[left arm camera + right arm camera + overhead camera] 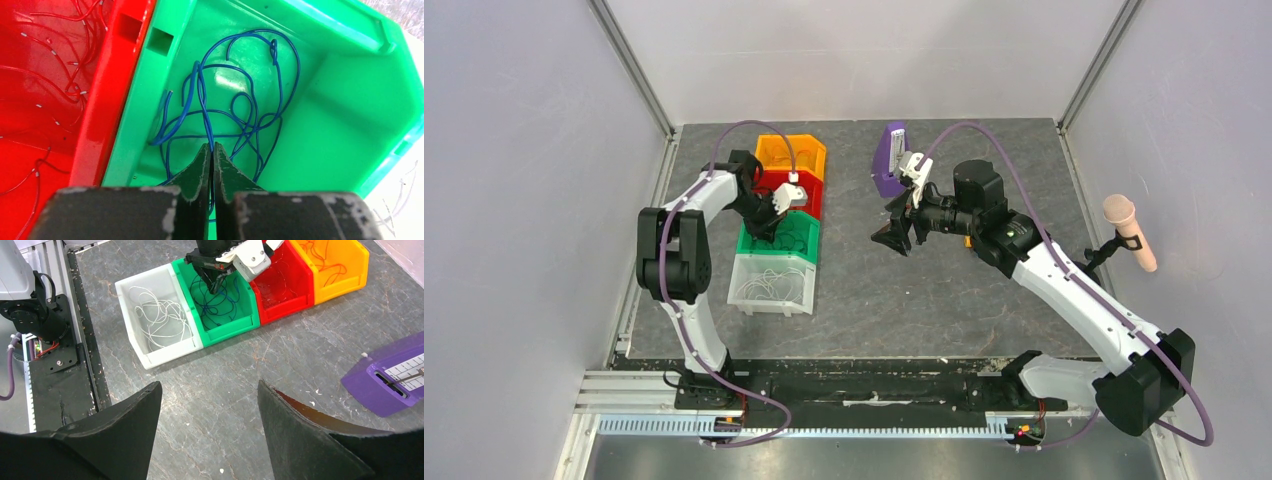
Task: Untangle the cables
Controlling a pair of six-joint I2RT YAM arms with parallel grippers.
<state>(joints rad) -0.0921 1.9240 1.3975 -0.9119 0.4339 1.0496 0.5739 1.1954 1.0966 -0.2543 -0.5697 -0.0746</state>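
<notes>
Left hand (pixel 213 146), low centre of its wrist view, clenched on 1 blue cable (pixel 202 100) inside the green bin (pixel 350 115); right hand (pixel 209 385) released, empty, above the table (pixel 225 365); likely best to let go low, clear of the red bin (pixel 110 100).

The green bin (pixel 350 100) holds blue cables (pixel 202 95). Against one side of it stands a red bin (pixel 107 90) of red cables (pixel 75 75) flecked with small white marks, then an orange bin (pixel 350 267) of orange cables (pixel 325 260). On its other side a milky white bin (pixel 131 325) holds white cables (pixel 160 320). Well apart from the green bin lies a purple box (pixel 365 390) with a white label. The desk (pixel 240 370) is grey with pale veins.
</notes>
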